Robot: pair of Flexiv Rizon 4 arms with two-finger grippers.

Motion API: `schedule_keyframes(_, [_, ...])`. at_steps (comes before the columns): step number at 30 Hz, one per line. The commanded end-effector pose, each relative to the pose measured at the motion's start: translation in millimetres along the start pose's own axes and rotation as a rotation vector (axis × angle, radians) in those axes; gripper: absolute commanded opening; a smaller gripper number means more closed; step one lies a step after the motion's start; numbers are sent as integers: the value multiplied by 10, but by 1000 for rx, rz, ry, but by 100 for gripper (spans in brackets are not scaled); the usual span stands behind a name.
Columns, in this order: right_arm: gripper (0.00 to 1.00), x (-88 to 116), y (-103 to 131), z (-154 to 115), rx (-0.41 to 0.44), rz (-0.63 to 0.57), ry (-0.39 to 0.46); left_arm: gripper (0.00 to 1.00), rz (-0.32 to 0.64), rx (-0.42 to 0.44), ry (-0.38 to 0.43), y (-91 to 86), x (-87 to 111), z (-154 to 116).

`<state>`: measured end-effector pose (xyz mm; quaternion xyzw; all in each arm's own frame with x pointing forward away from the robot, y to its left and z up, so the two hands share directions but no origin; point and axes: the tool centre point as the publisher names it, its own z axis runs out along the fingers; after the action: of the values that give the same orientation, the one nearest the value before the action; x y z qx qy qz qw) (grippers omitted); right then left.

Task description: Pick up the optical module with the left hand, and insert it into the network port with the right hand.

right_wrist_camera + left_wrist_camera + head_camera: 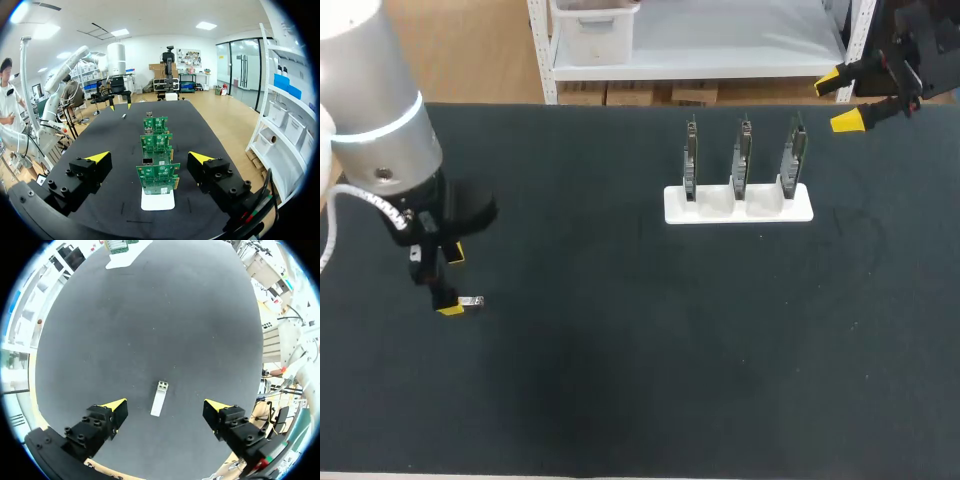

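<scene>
Three boards (743, 160) stand in a white holder (802, 211); left fingers (115, 405) and right fingers (98, 157) spread wide, empty.

The left gripper (451, 280) points straight down, fingers spread wide. The right gripper (838, 101), held level, gapes likewise.

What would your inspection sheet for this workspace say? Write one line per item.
Surface: dark table mat, bare across the middle.
Job's things: optical module lying flat, untouched; three green circuit boards upright in a white holder.
Clutter: nothing seen.
End effectors: left end effector open, fingers either side of the module; right end effector open, at the far end of the board row.
Cables: white cable on the left arm.
Surroundings: nothing seen reaching over the table.
</scene>
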<state>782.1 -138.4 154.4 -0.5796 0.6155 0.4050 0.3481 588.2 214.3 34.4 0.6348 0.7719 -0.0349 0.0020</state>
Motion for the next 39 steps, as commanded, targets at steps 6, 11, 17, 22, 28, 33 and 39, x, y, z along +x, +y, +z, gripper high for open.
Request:
schedule_keyframes(6, [100,-1,19,3,5,-1,1,100,2,12,21,-51,119,141])
schedule_keyframes(11, [100,-1,19,3,5,-1,1,100,1,21,31,-17,177,229])
schedule_keyframes(17, [100,-1,19,3,5,-1,1,100,34,22,49,17,235,388])
schedule_keyframes(22, [100,-1,19,3,5,-1,1,100,47,14,31,66,220,442])
schedule_keyframes(28, [100,-1,19,3,5,-1,1,100,79,23,25,102,157,496])
schedule_keyframes(33, [100,-1,19,3,5,-1,1,100,66,17,14,95,152,502])
schedule_keyframes(39, [100,-1,19,3,5,-1,1,100,65,19,14,101,146,505])
